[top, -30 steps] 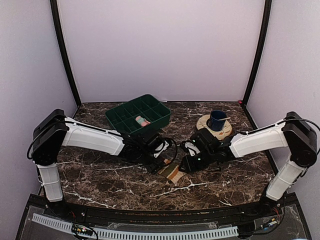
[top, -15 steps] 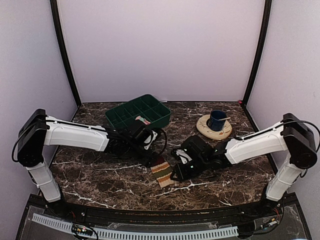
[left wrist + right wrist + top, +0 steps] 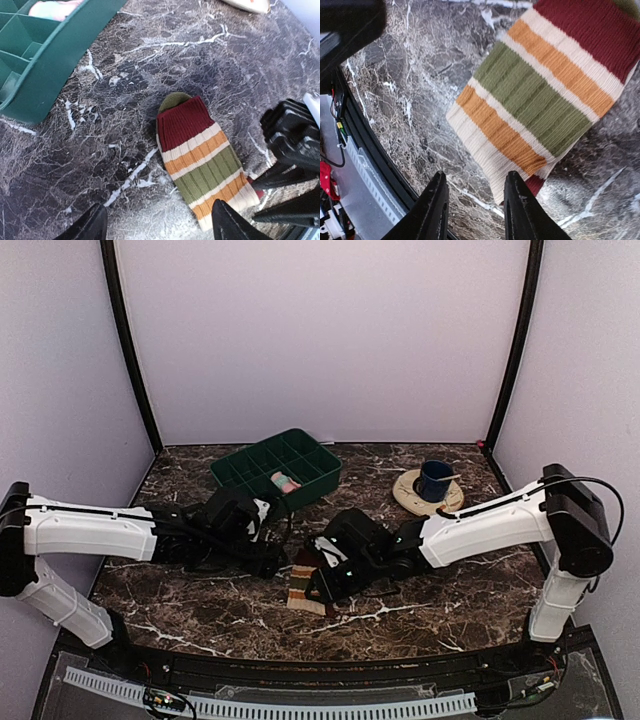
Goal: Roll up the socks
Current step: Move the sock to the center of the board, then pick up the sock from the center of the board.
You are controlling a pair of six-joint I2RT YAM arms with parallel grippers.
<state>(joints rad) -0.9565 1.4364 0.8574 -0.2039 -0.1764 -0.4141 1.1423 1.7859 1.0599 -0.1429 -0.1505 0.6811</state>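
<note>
Left pincer (image 3: pixel 160 224) hangs released over the tabletop (image 3: pixel 200 590), nothing btwn its fingers, just left of the striped sock (image 3: pixel 200 165). Behind it the green tray (image 3: pixel 255 452) holds the pink sock (image 3: pixel 285 481), bundled in 1 compartment. Doesn't look done to me.

The striped sock lies flat at front center, maroon band toward the tray, cream end toward the arms. A 2nd layer peeks out at both ends (olive tip, maroon bit), so prob. 2 thicknesses stacked.

Right pincer (image 3: pixel 476 202) hovers at the cream end, fingers parted w/ nothing in them.

To roll it well, I'd say:
- pinch 1 end through both layers
- turn it over tight
- use the other pincer to pin the far end so the fabric doesn't slide on the slick marble
- keep the edges lined up

Far right: blue cup (image 3: pixel 435 480) on a plate (image 3: pixel 412 496).

No brand, label or writing readable anywhere.
</note>
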